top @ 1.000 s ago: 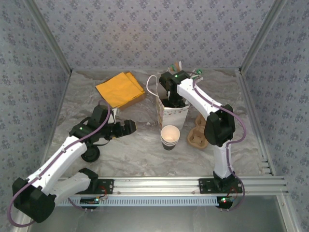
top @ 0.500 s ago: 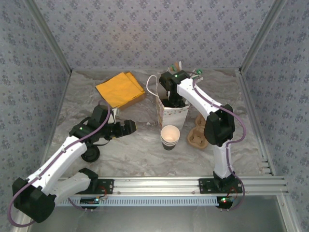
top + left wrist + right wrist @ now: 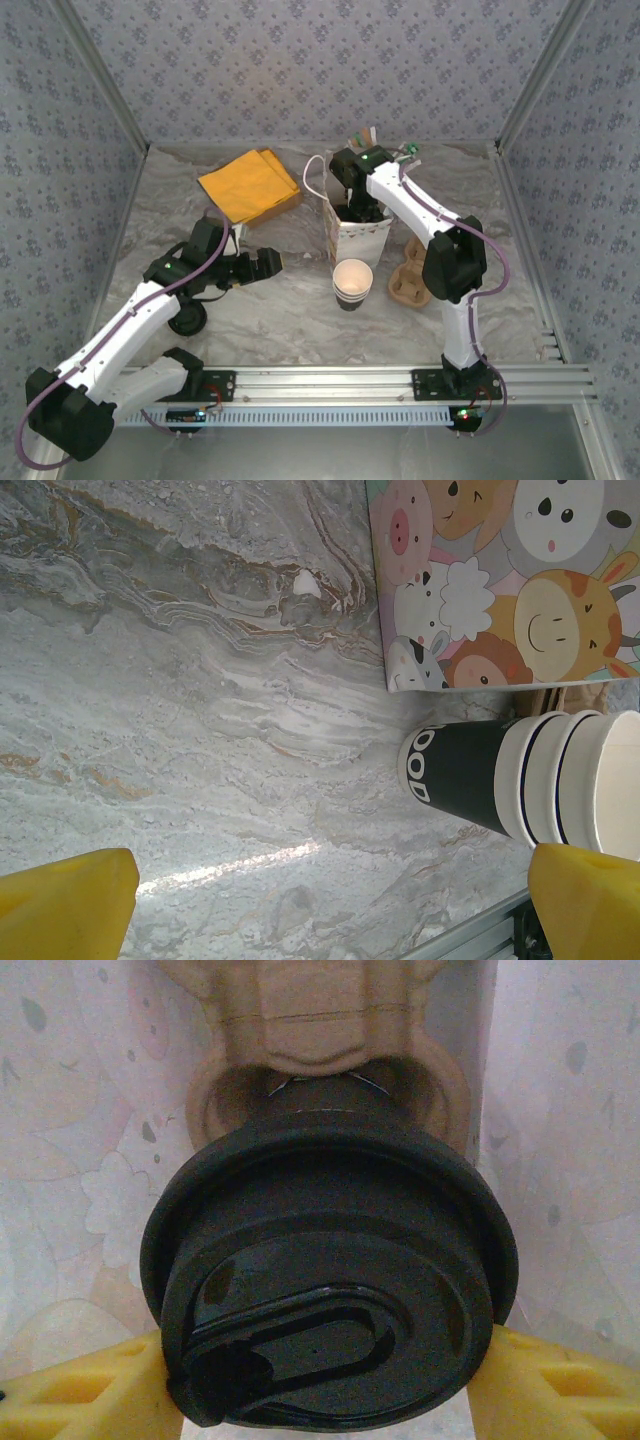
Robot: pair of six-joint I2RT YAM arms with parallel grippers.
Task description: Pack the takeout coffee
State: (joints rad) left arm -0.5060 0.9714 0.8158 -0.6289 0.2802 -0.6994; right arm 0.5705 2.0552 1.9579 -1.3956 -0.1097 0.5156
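Paper takeout coffee (image 3: 352, 283) stands near left gripper (image 3: 272, 262); right gripper (image 3: 322, 1375) clasps lid (image 3: 330, 1260).

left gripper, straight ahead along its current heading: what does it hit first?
Probably the bare table top; the takeout coffee stands off to the right of the line ahead of the open left gripper. Whether their heights match is unclear.

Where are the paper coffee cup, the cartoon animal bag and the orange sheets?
paper coffee cup (image 3: 352, 276): top external view, on its cream inside.
cartoon animal bag (image 3: 360, 242): top external view, on its near wall.
orange sheets (image 3: 250, 185): top external view, on the middle of the top sheet.
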